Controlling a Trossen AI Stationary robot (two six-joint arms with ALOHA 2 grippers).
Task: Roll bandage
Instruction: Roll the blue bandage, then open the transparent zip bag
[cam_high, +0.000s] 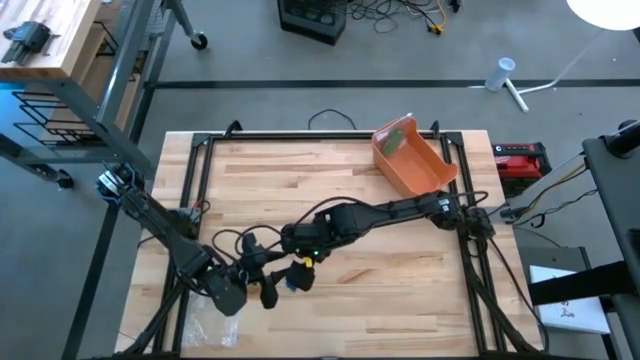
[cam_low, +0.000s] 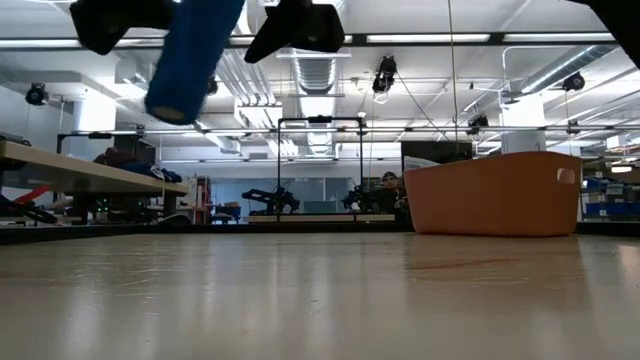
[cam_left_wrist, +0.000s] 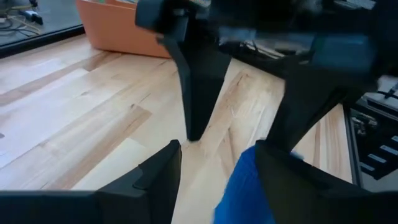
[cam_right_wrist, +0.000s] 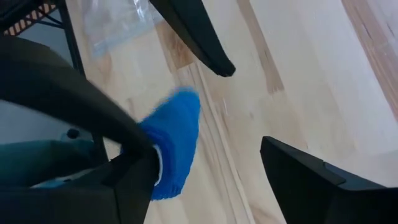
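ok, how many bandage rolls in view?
1: a blue bandage roll, in the air between the grippers near the table's front edge. None seen in the orange bin; interior partly hidden.

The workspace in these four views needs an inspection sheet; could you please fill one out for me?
Surface: wooden table, bare across its middle.
Job's things: blue bandage roll off the table between the grippers.
Clutter: orange bin at the far edge; clear plastic wrapper near the front left corner.
Grippers: left gripper's jaws partly open by the roll; right gripper beside it, jaws partly open around the roll's end.
Cables: black cables looped along the left arm.
Surroundings: red box on the floor to the right; workshop benches behind.
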